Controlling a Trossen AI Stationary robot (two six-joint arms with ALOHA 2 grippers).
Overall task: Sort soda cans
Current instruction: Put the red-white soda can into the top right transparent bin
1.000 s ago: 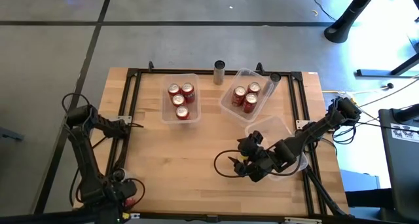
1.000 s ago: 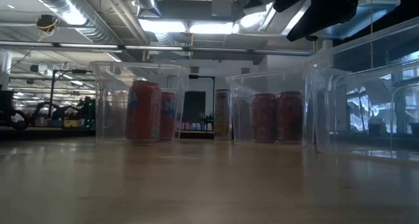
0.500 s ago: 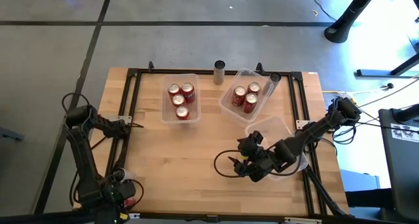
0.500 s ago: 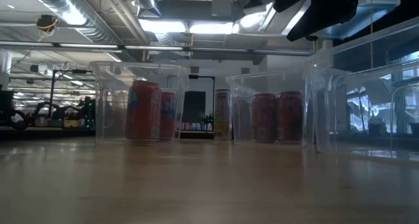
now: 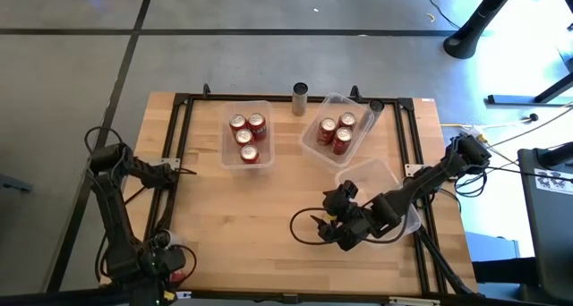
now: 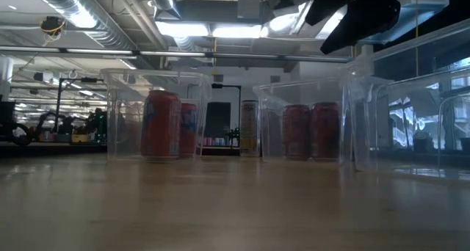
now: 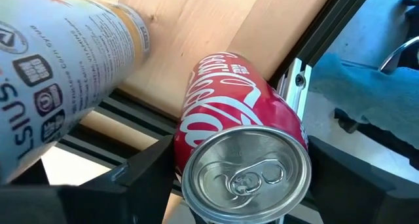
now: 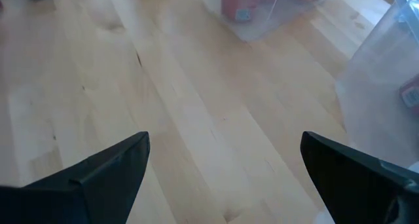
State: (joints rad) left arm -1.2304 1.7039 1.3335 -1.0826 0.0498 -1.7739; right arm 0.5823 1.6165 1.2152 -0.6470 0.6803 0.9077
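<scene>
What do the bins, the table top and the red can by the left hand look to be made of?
Bins: clear glossy plastic, cans visible through walls. Table top: pale wood, visible grain. Red can: likely aluminium, bare silver lid with pull tab, printed glossy body.
</scene>
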